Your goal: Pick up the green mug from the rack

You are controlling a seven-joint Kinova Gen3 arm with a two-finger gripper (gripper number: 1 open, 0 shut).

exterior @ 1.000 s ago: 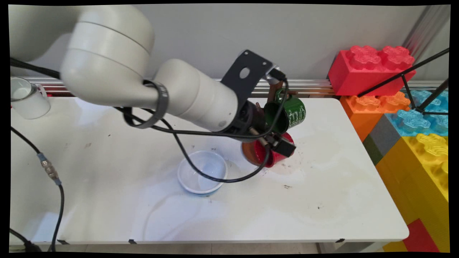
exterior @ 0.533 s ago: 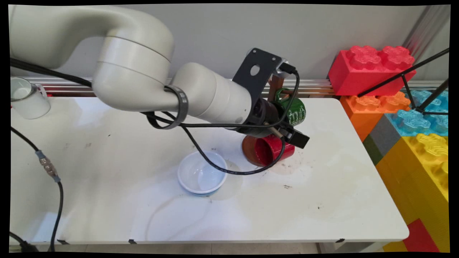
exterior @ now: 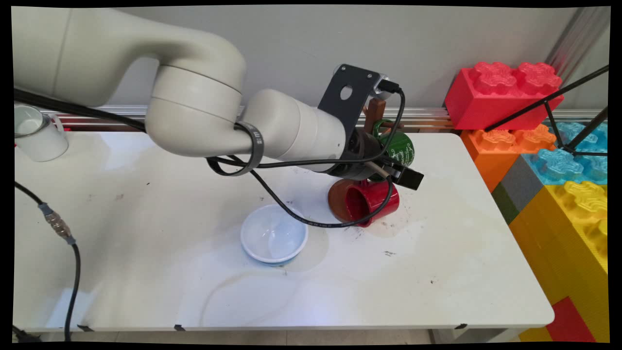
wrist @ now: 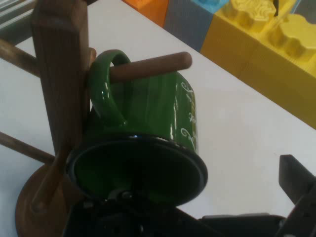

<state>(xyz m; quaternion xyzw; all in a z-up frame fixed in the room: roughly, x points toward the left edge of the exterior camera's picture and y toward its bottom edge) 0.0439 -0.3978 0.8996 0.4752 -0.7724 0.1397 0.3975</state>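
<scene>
White table [exterior: 146, 291], green mug [wrist: 148, 143] hung on rack peg [wrist: 153, 66] — mouth facing cam

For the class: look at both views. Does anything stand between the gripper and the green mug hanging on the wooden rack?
Nothing visible does. In the hand view the green mug hangs by its handle on a peg of the wooden rack, its open mouth facing the gripper just ahead. The red mug hangs lower, out of that line.
</scene>
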